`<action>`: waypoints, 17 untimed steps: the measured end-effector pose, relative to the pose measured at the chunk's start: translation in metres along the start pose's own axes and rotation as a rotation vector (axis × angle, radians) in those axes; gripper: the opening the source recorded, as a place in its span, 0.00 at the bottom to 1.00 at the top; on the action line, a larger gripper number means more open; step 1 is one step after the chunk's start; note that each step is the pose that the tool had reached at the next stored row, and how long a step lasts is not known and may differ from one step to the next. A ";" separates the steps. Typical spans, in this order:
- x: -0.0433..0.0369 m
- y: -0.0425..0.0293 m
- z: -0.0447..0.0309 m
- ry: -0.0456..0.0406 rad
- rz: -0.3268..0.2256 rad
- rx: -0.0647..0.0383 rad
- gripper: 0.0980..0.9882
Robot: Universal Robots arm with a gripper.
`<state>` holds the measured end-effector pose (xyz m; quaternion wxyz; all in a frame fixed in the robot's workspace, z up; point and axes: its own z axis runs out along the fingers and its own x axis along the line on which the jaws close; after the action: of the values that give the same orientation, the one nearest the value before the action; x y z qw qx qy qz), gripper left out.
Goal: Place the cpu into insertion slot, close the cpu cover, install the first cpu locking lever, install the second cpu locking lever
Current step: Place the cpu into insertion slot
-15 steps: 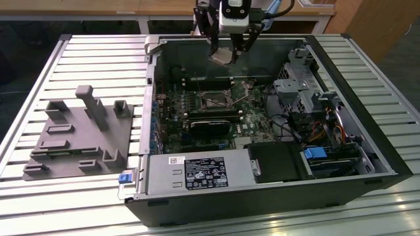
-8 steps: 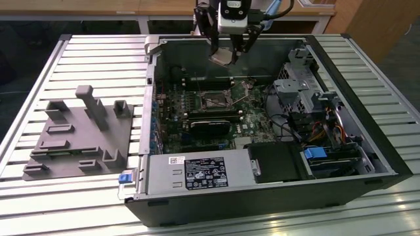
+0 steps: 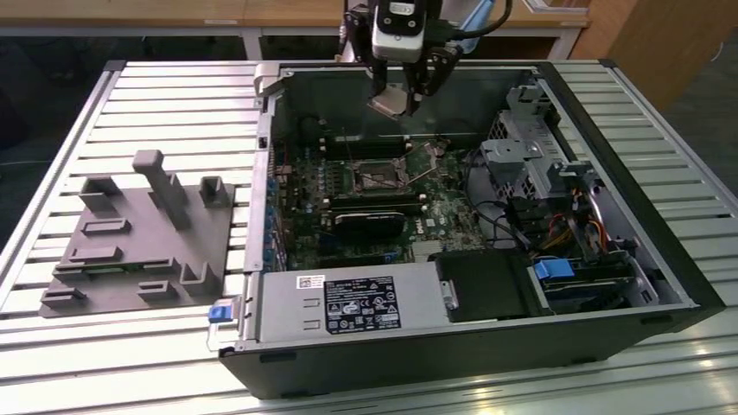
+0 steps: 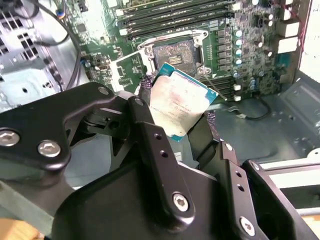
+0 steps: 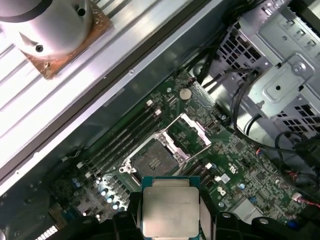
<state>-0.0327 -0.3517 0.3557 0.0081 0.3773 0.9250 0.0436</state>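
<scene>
My gripper (image 3: 398,97) hangs above the far part of an open computer case, shut on the cpu (image 3: 390,103), a flat square chip with a dull silver top. In the second wrist view the cpu (image 4: 179,100) (image 5: 169,210) sits tilted between the black fingers (image 4: 150,132). The insertion slot (image 3: 376,178) (image 4: 175,52) (image 5: 154,161) lies bare on the green board, below the chip and apart from it. The cpu cover (image 5: 188,132), a silver frame, stands flipped open beside the slot. A thin metal lever (image 4: 211,84) sticks out next to the socket.
The case (image 3: 645,285) lies on a slatted metal table (image 3: 173,104). A drive cage and cables (image 3: 542,173) fill the exterior view's right side, and a power supply (image 3: 346,304) sits at the front. A black block (image 3: 366,223) lies near the slot. A grey fixture (image 3: 138,233) stands outside.
</scene>
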 end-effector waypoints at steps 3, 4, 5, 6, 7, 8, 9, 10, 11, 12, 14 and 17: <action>0.0000 -0.0001 0.0007 -0.0044 0.051 -0.001 0.50; -0.0001 -0.0001 0.0008 -0.0053 0.060 -0.001 0.50; 0.0000 -0.0001 0.0010 -0.0058 0.067 -0.001 0.50; 0.0000 -0.0001 0.0012 -0.0062 0.071 -0.001 0.50; 0.0000 -0.0001 0.0015 -0.0064 0.074 -0.001 0.50; 0.0000 -0.0001 0.0018 -0.0066 0.076 -0.001 0.50; 0.0000 -0.0002 0.0021 -0.0067 0.077 -0.001 0.50; -0.0001 -0.0002 0.0024 -0.0068 0.078 -0.001 0.50; -0.0001 -0.0002 0.0027 -0.0069 0.079 -0.001 0.50; -0.0001 -0.0003 0.0030 -0.0070 0.080 -0.001 0.50; 0.0000 -0.0003 0.0037 -0.0075 0.086 -0.002 0.50; 0.0000 -0.0004 0.0047 -0.0105 0.121 -0.002 0.50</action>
<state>-0.0327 -0.3516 0.3510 0.0107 0.4326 0.9005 0.0430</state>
